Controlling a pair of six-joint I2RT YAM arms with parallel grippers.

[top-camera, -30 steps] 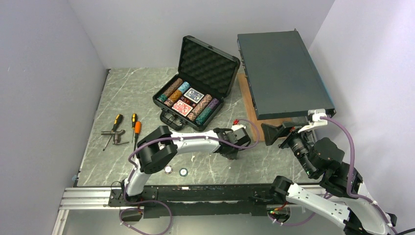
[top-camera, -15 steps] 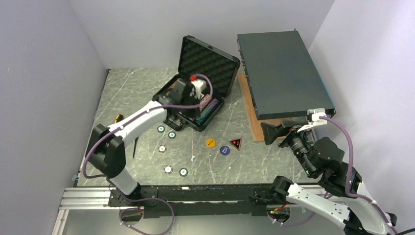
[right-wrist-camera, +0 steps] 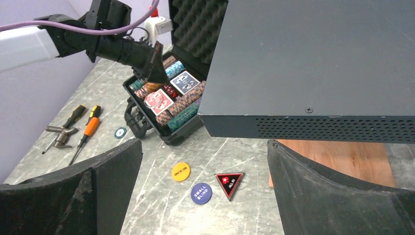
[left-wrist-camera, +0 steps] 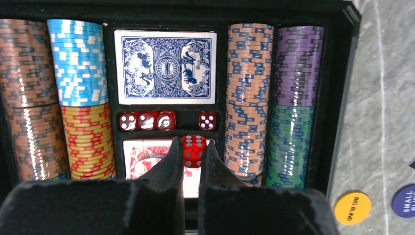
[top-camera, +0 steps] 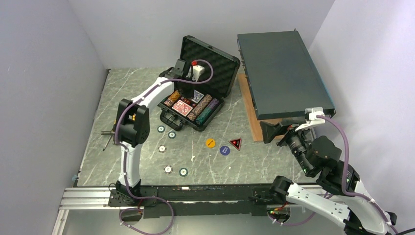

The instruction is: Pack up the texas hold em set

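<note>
The black case (top-camera: 208,66) stands open at the table's middle back, foam lid up. Its tray holds rows of coloured chips (left-wrist-camera: 77,63), a blue deck (left-wrist-camera: 165,67), a red deck (left-wrist-camera: 147,156) and several red dice (left-wrist-camera: 147,121) in a slot. My left gripper (left-wrist-camera: 193,142) hangs over the tray (top-camera: 179,84), shut on a red die (left-wrist-camera: 194,152) above the red deck. My right gripper (right-wrist-camera: 204,196) is open and empty near the right (top-camera: 275,133). Between its fingers on the table lie a yellow button (right-wrist-camera: 180,172), a blue button (right-wrist-camera: 201,193) and the red triangle (right-wrist-camera: 229,182).
A large flat grey metal box (top-camera: 281,73) rests tilted on a wooden board (top-camera: 254,122) at the right. Several small round chips (top-camera: 172,134) lie on the table in front of the case. Orange-handled screwdrivers (right-wrist-camera: 85,132) and pliers (right-wrist-camera: 58,137) lie at the left.
My left arm has swung from the table's middle, near the buttons, up and back to above the open case. The right arm has barely moved.
</note>
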